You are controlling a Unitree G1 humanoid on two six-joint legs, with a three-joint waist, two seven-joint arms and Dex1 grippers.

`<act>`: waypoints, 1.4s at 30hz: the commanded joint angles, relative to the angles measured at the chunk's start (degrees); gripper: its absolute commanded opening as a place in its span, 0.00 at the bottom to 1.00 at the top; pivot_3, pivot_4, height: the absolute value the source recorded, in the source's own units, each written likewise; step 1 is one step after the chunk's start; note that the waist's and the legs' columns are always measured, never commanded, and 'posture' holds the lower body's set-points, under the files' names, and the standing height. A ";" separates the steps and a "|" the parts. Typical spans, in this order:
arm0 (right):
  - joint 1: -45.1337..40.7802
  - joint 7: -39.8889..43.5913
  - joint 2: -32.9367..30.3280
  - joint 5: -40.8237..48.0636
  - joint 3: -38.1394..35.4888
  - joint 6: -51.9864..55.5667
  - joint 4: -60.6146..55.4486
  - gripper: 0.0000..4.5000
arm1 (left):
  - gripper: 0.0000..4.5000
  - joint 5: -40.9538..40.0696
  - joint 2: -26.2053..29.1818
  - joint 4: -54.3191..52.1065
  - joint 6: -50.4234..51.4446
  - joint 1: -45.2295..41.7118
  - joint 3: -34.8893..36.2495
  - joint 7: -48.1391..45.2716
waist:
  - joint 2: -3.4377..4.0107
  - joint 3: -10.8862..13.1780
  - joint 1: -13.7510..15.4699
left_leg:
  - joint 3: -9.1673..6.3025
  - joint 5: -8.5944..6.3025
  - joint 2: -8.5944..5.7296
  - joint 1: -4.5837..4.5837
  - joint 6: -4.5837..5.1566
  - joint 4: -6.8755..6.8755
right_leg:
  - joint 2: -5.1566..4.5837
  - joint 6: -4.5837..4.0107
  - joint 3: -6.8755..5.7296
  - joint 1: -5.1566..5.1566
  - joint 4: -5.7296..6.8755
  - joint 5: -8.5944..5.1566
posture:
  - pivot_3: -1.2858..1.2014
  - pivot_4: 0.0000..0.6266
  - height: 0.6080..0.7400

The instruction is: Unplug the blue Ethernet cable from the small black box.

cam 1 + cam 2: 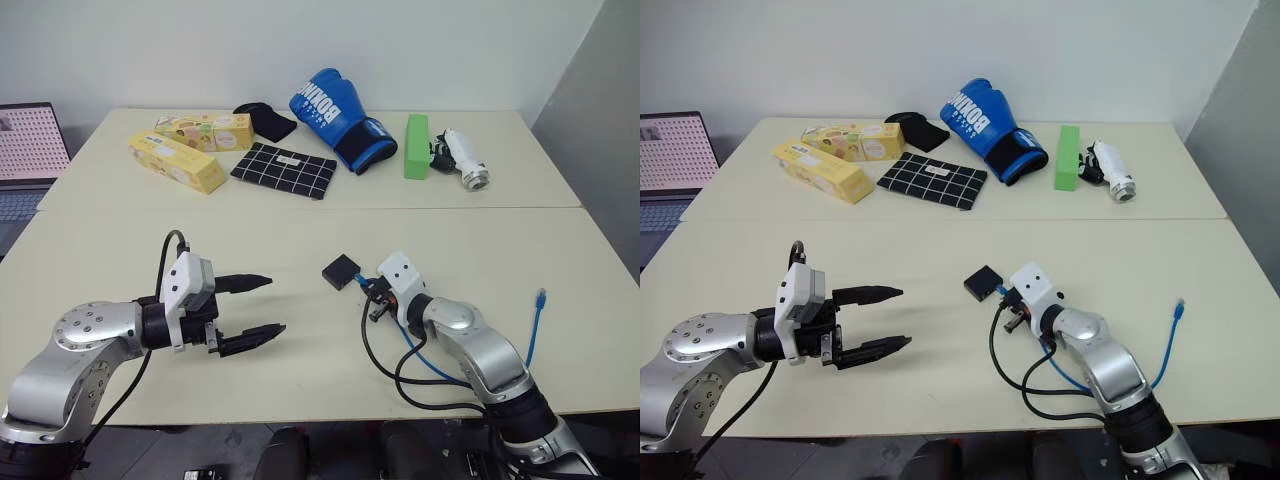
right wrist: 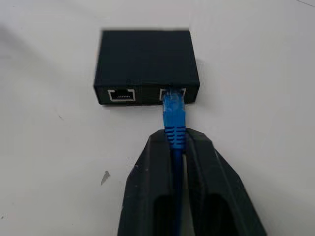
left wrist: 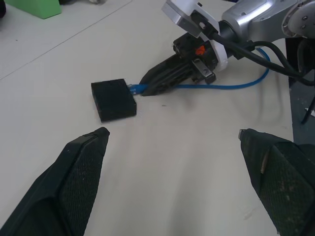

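Cream worktop [image 1: 300,225], two slabs butted together, carrying clutter along the far edge: blue boxing glove [image 1: 335,118], yellow cartons [image 1: 178,161], grid-patterned cloth [image 1: 284,170], green block [image 1: 416,146]. Nearer the front edge, left gripper [image 1: 250,312] hovering with fingers spread wide, holding nothing, well apart from the work. Right of middle, right gripper [image 2: 175,142] with fingers pinched shut on the blue Ethernet cable [image 2: 174,118], just behind its plug. Plug seated in the right-hand port of the small black box [image 2: 145,56]; slack trailing toward the right front edge. Risk: unheld and probably light, so likely to drag along with a pull; latch tab possibly unpressed, so fingers could slide off the boot.
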 commanded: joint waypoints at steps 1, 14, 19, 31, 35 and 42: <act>-3.08 7.59 -5.37 -0.42 -0.58 -7.68 -1.81 0.02 | 1.00 -3.58 -1.41 3.18 3.55 -1.43 2.51 2.21 | 0.00 0.01 0.05 | 0.01 0.00 0.00 0.00 0.00 0.00 | -0.03 0.00 -0.02 0.00 0.00 0.00 | 0.52 0.24 1.00; -16.72 24.23 -14.06 -9.94 4.48 -55.93 10.70 0.02 | 1.00 -20.70 -4.59 2.02 20.67 -5.75 3.98 7.01 | -0.02 0.02 -0.04 | -0.02 0.00 0.07 -0.02 0.00 0.02 | -0.10 0.00 -0.05 -0.02 0.00 0.00 | 0.52 0.24 1.00; -19.56 24.17 -12.33 -12.17 4.82 -62.06 13.03 0.02 | 1.00 -23.04 -6.92 0.93 22.31 -6.06 3.50 9.85 | -0.02 0.01 0.04 | -0.03 0.01 0.09 -0.02 -0.01 0.03 | -0.14 0.00 -0.03 -0.01 0.02 0.01 | 0.52 0.24 1.00; -19.76 23.44 -10.53 -13.55 4.09 -65.99 12.62 0.01 | 0.70 -24.60 -10.39 2.31 22.55 -7.20 2.39 11.35 | -0.02 0.01 0.08 | -0.06 0.01 0.08 -0.02 -0.02 0.05 | -0.16 -0.01 -0.03 0.02 0.02 0.01 | 0.52 0.24 1.00; -19.71 23.14 -10.11 -14.22 4.13 -66.71 12.39 0.01 | 0.53 -24.41 -10.50 2.40 22.60 -7.41 1.59 10.89 | -0.02 0.01 0.09 | -0.07 0.01 0.07 -0.02 -0.02 0.05 | -0.16 -0.01 -0.02 0.02 0.02 0.01 | 0.52 0.24 1.00; -19.69 22.14 -9.29 -15.40 4.06 -67.79 11.99 0.01 | 0.19 -23.87 -10.57 2.85 22.31 -7.59 0.92 10.86 | -0.02 0.02 0.08 | -0.06 0.01 0.07 -0.01 -0.03 0.04 | -0.16 -0.01 -0.02 0.02 0.02 0.01 | 0.52 0.24 1.00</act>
